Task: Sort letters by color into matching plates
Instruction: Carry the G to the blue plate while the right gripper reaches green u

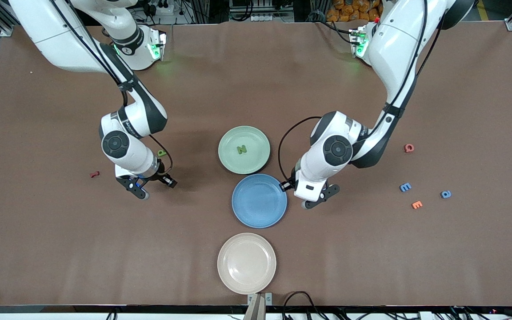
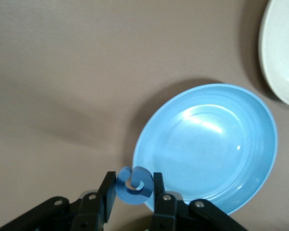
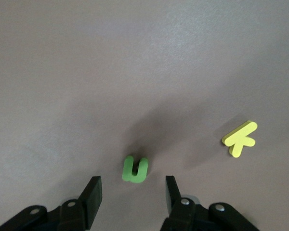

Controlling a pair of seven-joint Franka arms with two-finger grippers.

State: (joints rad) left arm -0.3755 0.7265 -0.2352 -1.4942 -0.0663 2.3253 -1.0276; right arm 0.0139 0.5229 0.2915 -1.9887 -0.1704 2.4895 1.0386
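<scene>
Holding a blue letter [image 2: 134,186] clamped between its fingers, the left gripper [image 2: 133,197] hangs at the edge of the blue plate [image 2: 241,187].
The right gripper [image 3: 133,195] stands with fingers apart around a green letter [image 3: 135,169] on the table [image 3: 86,72], with a yellow letter [image 3: 241,139] near.

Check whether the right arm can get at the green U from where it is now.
Probably yes. The right gripper has its jaws open with the green U on bare table just ahead of them. The yellow K lies off to one side, clear of the path.
</scene>
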